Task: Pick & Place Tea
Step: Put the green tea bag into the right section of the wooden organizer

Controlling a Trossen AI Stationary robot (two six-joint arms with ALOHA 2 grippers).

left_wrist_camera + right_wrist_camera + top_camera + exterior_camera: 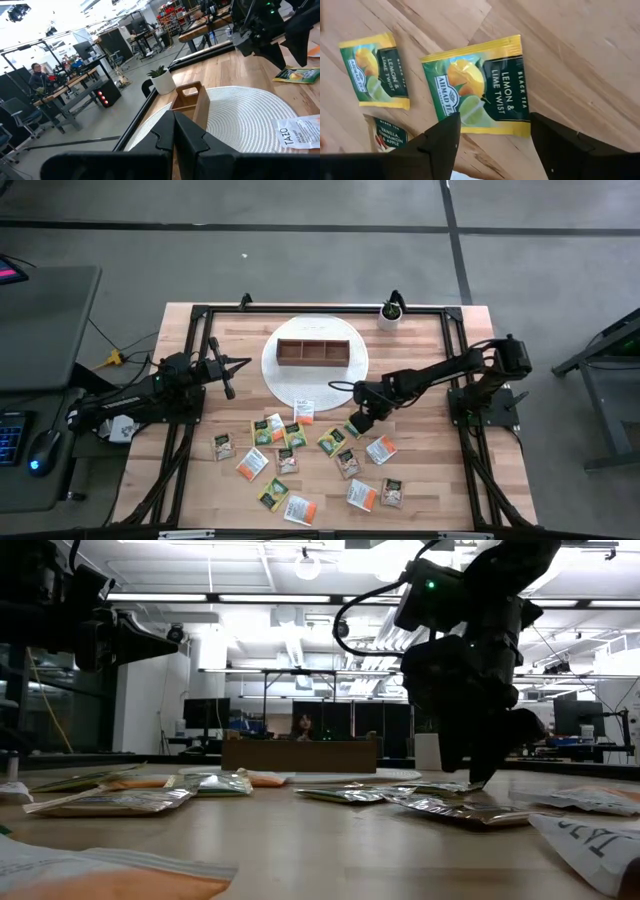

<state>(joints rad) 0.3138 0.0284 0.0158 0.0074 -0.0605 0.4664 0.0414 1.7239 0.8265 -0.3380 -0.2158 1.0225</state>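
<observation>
Your table [420,480] carries a round mat [275,375] with the wooden box [313,352] on it, and the sachets [300,470] lie scattered across the near half of the boards, none of them in the box yet. The left arm waits over the table's left edge; its gripper [228,380] has fingers pressed together on nothing. Your right gripper [492,137] hangs low over a green-yellow lemon sachet [479,85], fingers spread wide and straddling its near edge.

To do this pick well, I judge you should come straight down so both fingers land on wood either side of the sachet, then close slowly: the packet is flat and may slide or buckle instead of lifting. Keep clear of the second lemon sachet [376,70] just beside it.

The target is a flat square packet, yellow-bordered, dark green, with citrus fruit printed on it.
</observation>
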